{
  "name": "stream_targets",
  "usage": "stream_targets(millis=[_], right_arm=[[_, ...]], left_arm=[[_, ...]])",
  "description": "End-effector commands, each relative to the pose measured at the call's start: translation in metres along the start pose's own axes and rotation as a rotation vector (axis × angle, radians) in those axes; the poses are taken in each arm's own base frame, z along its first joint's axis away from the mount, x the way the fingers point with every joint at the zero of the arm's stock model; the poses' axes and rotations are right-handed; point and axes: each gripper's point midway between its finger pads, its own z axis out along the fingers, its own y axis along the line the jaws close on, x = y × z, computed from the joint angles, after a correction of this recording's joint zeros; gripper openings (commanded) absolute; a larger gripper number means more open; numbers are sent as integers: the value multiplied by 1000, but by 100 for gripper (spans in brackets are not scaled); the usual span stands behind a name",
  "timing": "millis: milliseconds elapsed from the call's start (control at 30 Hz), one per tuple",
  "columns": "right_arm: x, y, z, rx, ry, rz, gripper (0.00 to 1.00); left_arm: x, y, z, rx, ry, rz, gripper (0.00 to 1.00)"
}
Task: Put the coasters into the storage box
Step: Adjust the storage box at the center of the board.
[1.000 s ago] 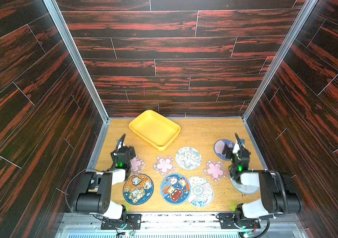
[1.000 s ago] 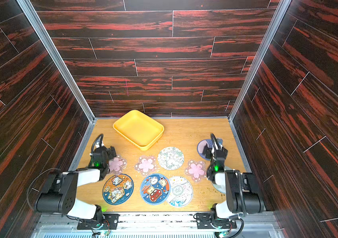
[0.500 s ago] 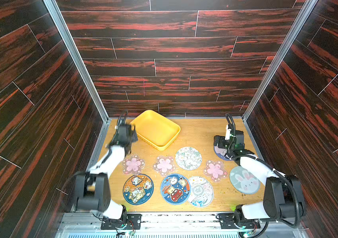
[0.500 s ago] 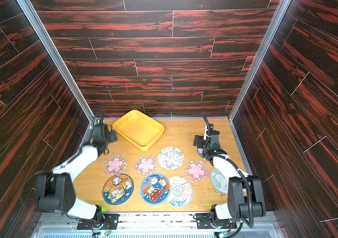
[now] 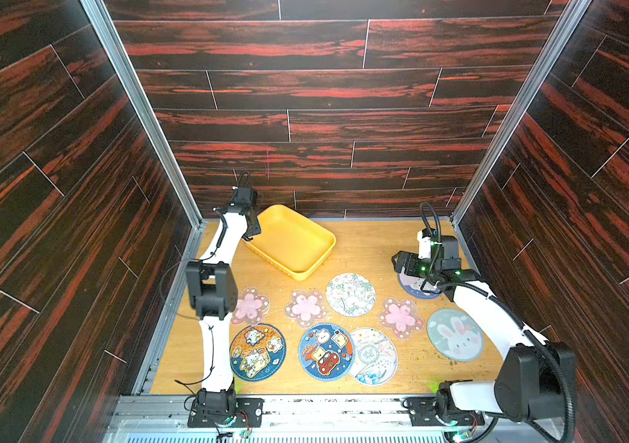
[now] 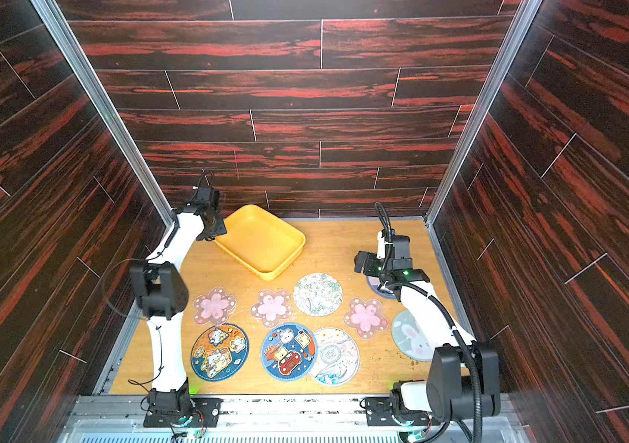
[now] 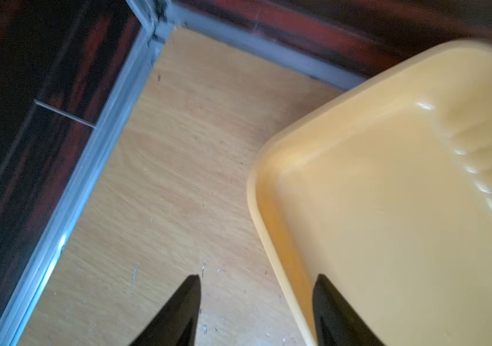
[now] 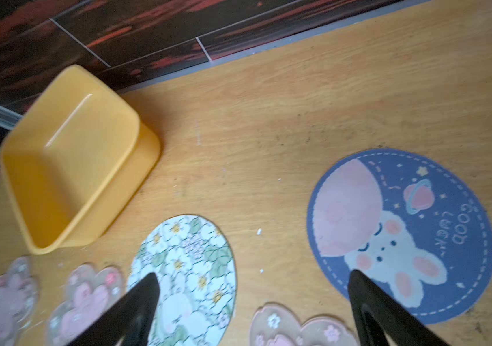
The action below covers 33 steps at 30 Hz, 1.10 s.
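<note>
One wooden table (image 5: 374,245) carries everything. Its yellow storage box (image 5: 289,237) has one rim corner passing between the left gripper's (image 7: 258,281) jaws, which stand apart and clamp nothing: one finger hangs over the box's floor, the other over bare wood. All nine coasters (image 5: 350,294) lie flat on the table outside the box. The right gripper (image 8: 253,275) is spread wide. The floral coaster (image 8: 184,269) is under one finger, the navy moon-bunny coaster (image 8: 400,233) under the other, and bare wood lies between them.
</note>
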Motion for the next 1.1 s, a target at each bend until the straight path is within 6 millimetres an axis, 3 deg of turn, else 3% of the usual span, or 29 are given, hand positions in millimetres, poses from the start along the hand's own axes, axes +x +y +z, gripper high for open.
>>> stream_targets(millis=[0,133,433,767,1067], right_arm=[[-5,14,-17,-47,7,25,98],[-6,15,-19,-49,9,33,98],[-3,14,-18,-47,13,37,99],[-3,13,-13,-38,23,29,99],[-6,14,-5,-47,27,28,98]], left_arm=[[20,18,1,-45,131,-33,62],[24,19,12,-6,160,-109,62],[22,-16,36,154,180,-209,64],[40,-22,57,155,241,-239,63],[46,-26,60,146,250,-277,47]])
